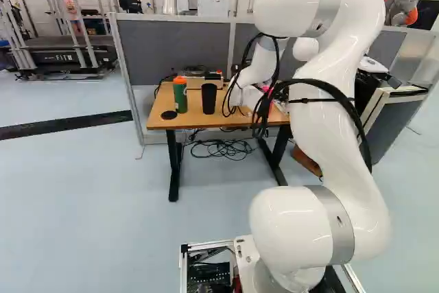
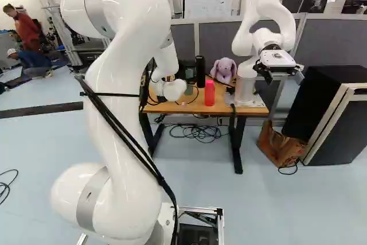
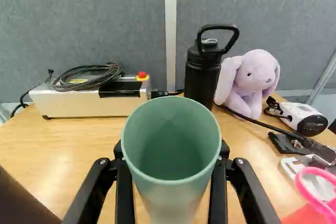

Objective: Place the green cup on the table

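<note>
The pale green cup (image 3: 176,203) stands between the two black fingers of my gripper (image 3: 172,182) in the wrist view, with its open mouth toward the camera. The fingers touch it from both sides, so the gripper is shut on it. Below the cup's rim its lower end is out of sight, and I cannot tell whether it touches the wooden table (image 3: 52,140) (image 1: 158,120). My arm's end hides the gripper in both base views.
A green tumbler with orange lid (image 1: 180,95), black cup (image 1: 209,99) and black disc (image 1: 169,114) are on the table, with a red bottle (image 2: 210,93), black bottle (image 3: 203,74), plush bunny (image 3: 253,77) and cable-topped box (image 3: 79,103). Another robot (image 2: 246,87) stands at its right end.
</note>
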